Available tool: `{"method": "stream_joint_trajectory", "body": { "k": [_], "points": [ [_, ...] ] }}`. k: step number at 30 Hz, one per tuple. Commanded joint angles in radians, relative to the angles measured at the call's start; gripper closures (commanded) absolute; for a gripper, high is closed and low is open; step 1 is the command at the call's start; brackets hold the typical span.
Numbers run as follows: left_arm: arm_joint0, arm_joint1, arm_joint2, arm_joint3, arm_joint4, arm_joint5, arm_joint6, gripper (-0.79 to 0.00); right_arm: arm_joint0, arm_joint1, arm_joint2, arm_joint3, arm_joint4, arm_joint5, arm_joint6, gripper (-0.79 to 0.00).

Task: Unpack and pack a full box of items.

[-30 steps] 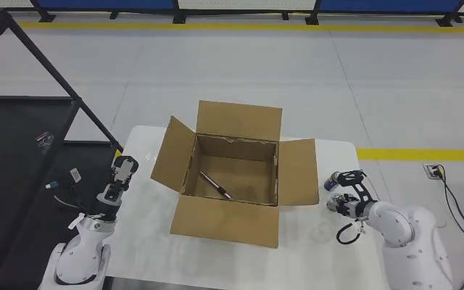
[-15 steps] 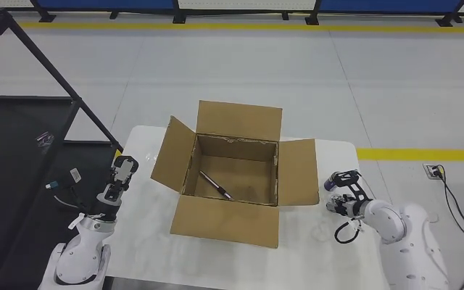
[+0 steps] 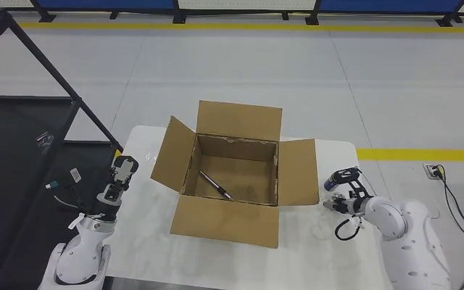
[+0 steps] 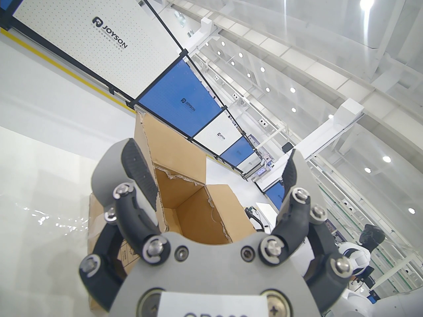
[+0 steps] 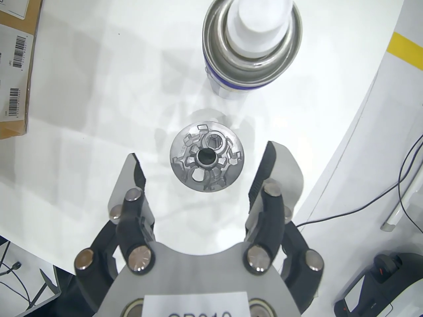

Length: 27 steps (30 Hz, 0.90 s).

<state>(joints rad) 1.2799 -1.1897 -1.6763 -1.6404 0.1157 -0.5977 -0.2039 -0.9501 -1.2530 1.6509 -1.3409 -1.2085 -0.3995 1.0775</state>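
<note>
Metal disc (image 5: 207, 161) lies flat right of the box (image 3: 297, 172), and we see our right pincer (image 5: 203, 153) released, framing it.

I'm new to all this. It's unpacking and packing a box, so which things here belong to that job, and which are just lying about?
Job: cardboard box; pen inside it; spray can and metal disc on the table beside it.
Lying about: black rack beside the table; floor socket; yellow floor line.

Open cardboard box (image 3: 225, 221) mid-table, pen (image 3: 215, 184) inside; spray can (image 5: 252, 31) upright nearby.
</note>
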Motion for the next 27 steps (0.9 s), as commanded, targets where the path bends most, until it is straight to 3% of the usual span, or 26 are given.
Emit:
{"method": "stream_joint_trajectory", "body": {
  "k": [1, 6, 13, 17, 21, 27],
  "points": [
    [0.000, 0.000, 0.000, 0.000, 0.000, 0.000, 0.000, -0.785, 0.000, 0.004, 0.001, -0.010, 0.001, 0.005, -0.001, -0.785],
    [0.000, 0.000, 0.000, 0.000, 0.000, 0.000, 0.000, -0.785, -0.019, 0.012, 0.019, -0.110, -0.005, 0.054, -0.027, -0.785],
    [0.009, 0.000, -0.002, -0.006, 0.000, 0.015, 0.004, -0.785, -0.129, 0.018, 0.038, -0.493, -0.007, 0.132, -0.103, -0.785],
    [0.017, 0.001, -0.011, 0.004, 0.013, 0.021, 0.023, -0.785, -0.146, 0.016, -0.020, -0.637, -0.005, 0.140, -0.138, -0.785],
    [0.025, 0.001, -0.018, 0.022, 0.021, 0.009, 0.042, -0.785, -0.058, 0.013, -0.153, -0.627, -0.018, 0.098, -0.105, -0.785],
    [0.039, 0.000, -0.039, 0.038, -0.009, 0.000, 0.086, -0.785, 0.177, -0.014, -0.388, -0.404, 0.043, 0.090, -0.043, -0.785]
  ]
}}
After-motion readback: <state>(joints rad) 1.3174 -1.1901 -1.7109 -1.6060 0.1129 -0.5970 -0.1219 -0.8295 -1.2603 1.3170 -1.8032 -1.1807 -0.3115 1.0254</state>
